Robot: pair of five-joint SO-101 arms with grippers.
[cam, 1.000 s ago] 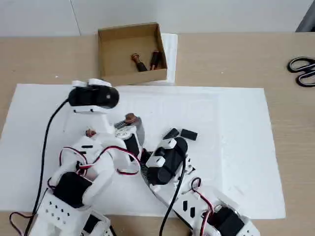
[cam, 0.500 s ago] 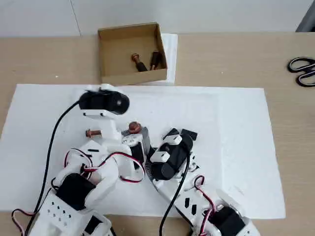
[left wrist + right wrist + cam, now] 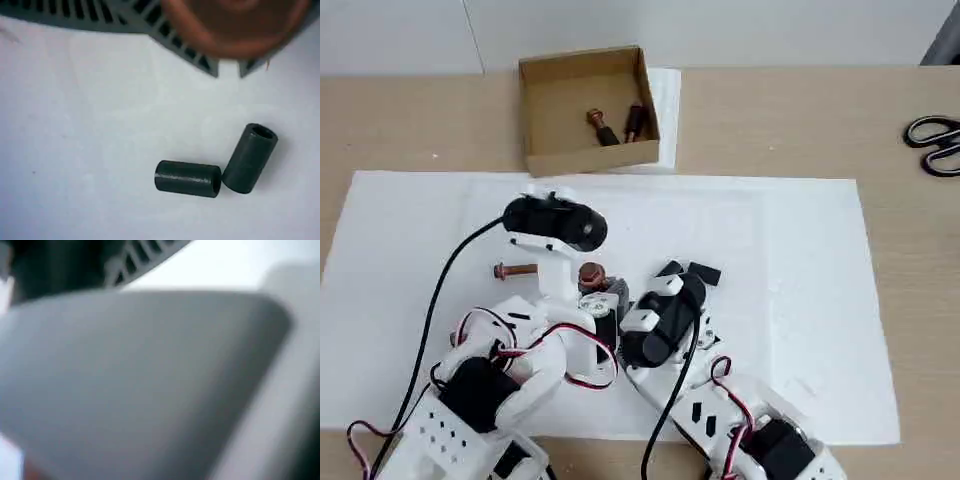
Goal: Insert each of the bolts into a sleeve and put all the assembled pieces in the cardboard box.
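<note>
Near two sleeves point(image 3: 188, 178), left pincer point(image 3: 594, 288) clamped on bolt point(image 3: 590, 273)

In my left wrist view the bolt point(image 3: 235, 22) is a copper blur cut by the frame edge. The right wrist camera gives me a grey surface point(image 3: 140, 380) too blurred to identify. From above, the scissors point(image 3: 932, 145) run off frame.

Two loose sleeves point(image 3: 187, 178), two bare bolts point(image 3: 515, 270), two assembled pieces point(image 3: 600, 127), one cardboard box point(image 3: 542, 110), one pair of scissors point(image 3: 935, 143).
</note>
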